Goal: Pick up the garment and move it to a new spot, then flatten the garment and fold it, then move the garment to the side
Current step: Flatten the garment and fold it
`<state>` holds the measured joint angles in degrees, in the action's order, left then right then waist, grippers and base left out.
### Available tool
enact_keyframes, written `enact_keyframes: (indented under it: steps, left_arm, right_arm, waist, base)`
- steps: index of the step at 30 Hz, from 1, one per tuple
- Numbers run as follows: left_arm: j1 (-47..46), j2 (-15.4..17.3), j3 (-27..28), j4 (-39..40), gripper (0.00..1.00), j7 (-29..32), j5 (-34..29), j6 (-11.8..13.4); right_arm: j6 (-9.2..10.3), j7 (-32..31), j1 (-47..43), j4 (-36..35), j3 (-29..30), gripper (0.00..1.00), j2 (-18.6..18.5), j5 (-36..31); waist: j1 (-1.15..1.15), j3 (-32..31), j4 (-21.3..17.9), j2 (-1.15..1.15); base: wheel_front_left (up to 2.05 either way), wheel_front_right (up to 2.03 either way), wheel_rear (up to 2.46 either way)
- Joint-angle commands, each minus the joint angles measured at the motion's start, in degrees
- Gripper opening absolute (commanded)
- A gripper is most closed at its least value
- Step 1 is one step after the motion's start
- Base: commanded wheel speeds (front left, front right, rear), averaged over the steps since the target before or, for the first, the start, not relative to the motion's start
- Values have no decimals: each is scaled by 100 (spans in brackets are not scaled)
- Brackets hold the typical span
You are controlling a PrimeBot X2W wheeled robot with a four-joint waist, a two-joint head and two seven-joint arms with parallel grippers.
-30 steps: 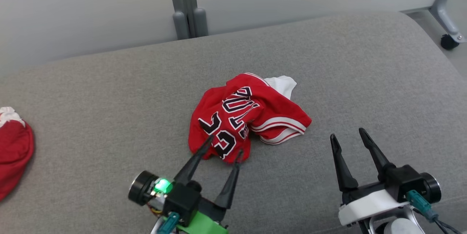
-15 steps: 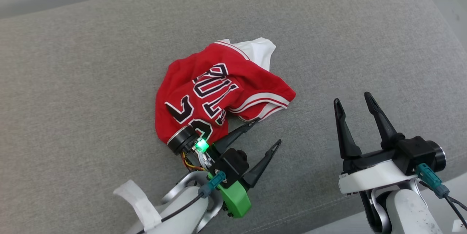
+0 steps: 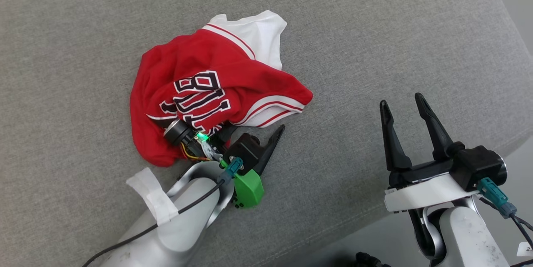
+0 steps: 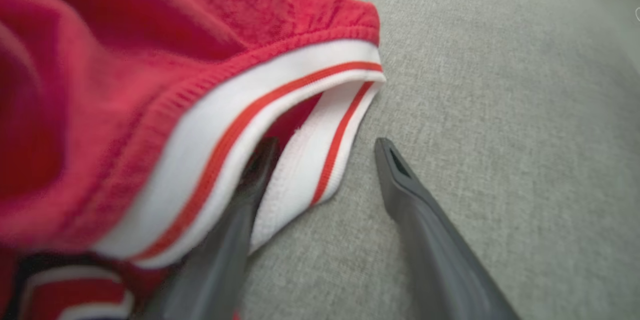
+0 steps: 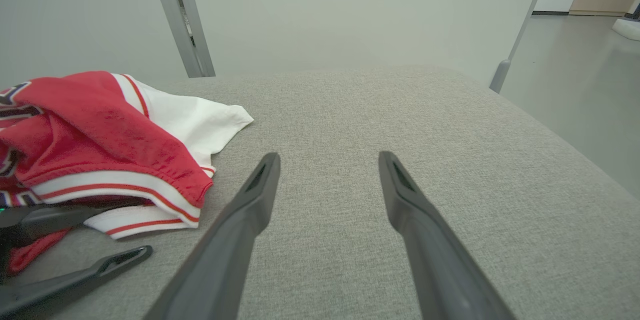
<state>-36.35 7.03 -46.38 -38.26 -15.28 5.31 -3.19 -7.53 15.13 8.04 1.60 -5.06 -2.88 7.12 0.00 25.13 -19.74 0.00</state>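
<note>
A grey fabric-covered cushion [image 3: 374, 29] carries everything. In the right wrist view a pale wall [image 5: 350, 5] with a grey metal post [image 5: 180, 15] stands beyond its far edge, and bare grey floor [image 5: 575, 85] lies past its rounded right side. In the head view the cushion's near-right corner curves down just beside the right arm.

The crumpled red basketball jersey [image 3: 216, 71] lies left of centre, its black-and-white lettering facing up and a white panel [image 3: 258, 33] sticking out at its far side. To its right is a broad stretch of bare fabric, up to the right edge.

The left gripper [image 4: 325, 143] is low at the jersey's near edge with its jaws wide apart. One finger [image 4: 240, 210] is tucked beneath the white, red-striped hem [image 4: 280, 105] (its tip sits in the fold of the trim), and the other finger [image 4: 420, 210] is over bare cushion just beside that hem, so the trim lies between them, unclamped.

The right gripper [image 3: 399, 100] hangs over the near-right part of the cushion, well apart from the jersey. Its jaws are spread wide and hold nothing.
</note>
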Motion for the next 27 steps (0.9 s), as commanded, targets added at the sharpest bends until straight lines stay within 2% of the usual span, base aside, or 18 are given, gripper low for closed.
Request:
enact_keyframes:
  steps: [1,2,5,9,14,17,21,27]
  left_arm:
    - [-68,57,40,-215,6,26,-58,60]
    - [-90,44,69,-260,0,32,-36,65]
    - [-145,-21,147,-114,0,31,49,13]
    - [-205,-179,253,495,0,12,224,-150]
    - [-597,-296,452,1244,0,11,829,-380]
    - [-1109,-331,482,1450,0,94,1278,-423]
    - [-2213,-231,560,1794,0,585,2010,-435]
    - [-3541,-258,1191,2069,0,1126,2958,-417]
  right_arm:
    - [8,3,75,-14,-25,100,0,37]
    - [8,3,85,-10,-27,100,-1,44]
    - [8,3,74,18,-21,100,-1,71]
    - [8,3,34,87,-48,100,-2,109]
    - [8,3,-42,198,-169,100,-2,177]
    - [8,3,-113,266,-242,100,-2,204]
    - [8,3,-148,324,-348,100,-4,235]
    - [7,3,-211,316,-206,100,1,148]
  waist:
    - [0,138,-134,0]
    - [0,140,-137,0]
    - [0,89,-111,0]
    - [0,-96,-59,0]
    - [0,-502,-32,0]
    - [0,-746,-40,0]
    - [0,-961,-92,0]
    - [0,-1089,105,0]
  base:
    - [0,0,0]
    - [0,0,0]
    - [0,0,0]
    - [0,0,0]
    - [0,0,0]
    - [0,0,0]
    - [0,0,0]
    - [0,0,0]
